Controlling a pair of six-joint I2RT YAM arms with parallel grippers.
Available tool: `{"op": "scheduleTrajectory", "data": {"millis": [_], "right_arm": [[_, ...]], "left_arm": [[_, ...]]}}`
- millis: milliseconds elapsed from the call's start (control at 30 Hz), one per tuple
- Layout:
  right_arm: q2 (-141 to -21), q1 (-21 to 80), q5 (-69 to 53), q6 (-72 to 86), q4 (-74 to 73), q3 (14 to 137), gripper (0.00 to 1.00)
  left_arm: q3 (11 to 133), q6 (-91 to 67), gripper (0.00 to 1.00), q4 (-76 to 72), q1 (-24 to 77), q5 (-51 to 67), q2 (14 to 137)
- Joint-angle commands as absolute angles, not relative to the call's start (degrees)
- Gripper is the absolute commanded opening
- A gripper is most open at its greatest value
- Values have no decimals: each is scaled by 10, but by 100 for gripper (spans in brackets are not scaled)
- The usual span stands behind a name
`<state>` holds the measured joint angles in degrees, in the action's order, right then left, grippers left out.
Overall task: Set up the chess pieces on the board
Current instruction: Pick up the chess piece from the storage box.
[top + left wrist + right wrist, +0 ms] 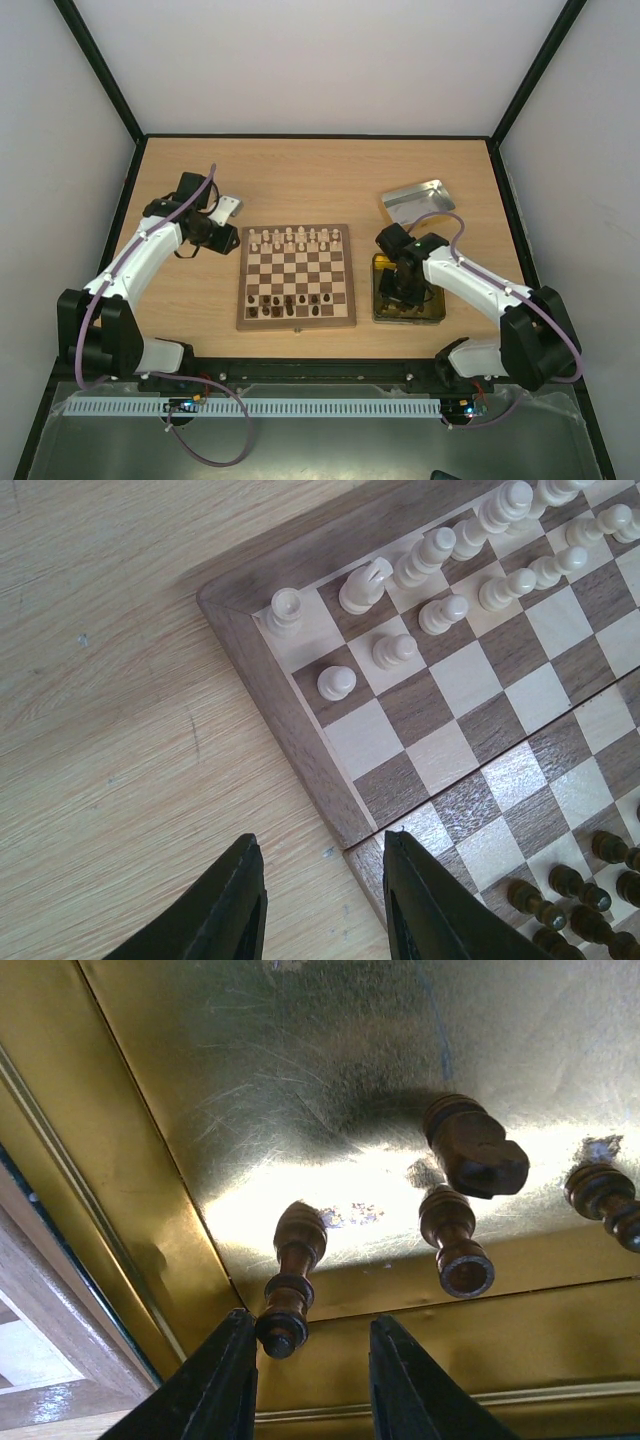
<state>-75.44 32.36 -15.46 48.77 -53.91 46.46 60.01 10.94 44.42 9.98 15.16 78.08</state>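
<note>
A pale wooden table [300,180] is sitting inside a white-walled enclosure with a black frame. The board [243,285] is lying at its middle. The cream chess pieces [295,238] are standing along its two far rows, and about a dozen dark chess pieces [290,303] are standing on its near rows. A gold tin [437,312] is lying just right of the board, with a silver tin [415,200] beyond it, further back.

The left gripper [320,845] is hanging over the board's left border, its jaws partly spread and holding nothing.

The right gripper [310,1320] is reaching down into the gold tin, its jaws partly spread and gripping nothing. A dark piece [290,1280] is lying on the tin floor with its end just beside the left-hand fingertip [235,1360]; whether they are touching I cannot tell. A dark knight [475,1150] and two more dark pieces are lying to its right.
</note>
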Motion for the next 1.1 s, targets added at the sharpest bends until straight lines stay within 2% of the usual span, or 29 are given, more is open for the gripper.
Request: {"op": "scheduleTrajectory", "data": {"millis": [0,600,1067], "right_arm": [[-762,323,-143,483,-548,483,29],[-755,306,-58,476,-628,559,33],[-750,254,-65,455,-610,515,35]], "left_arm": [[608,102,34,444,102,156,773],[607,101,34,442,102,161,774],[606,102,34,443,102,162,775]]}}
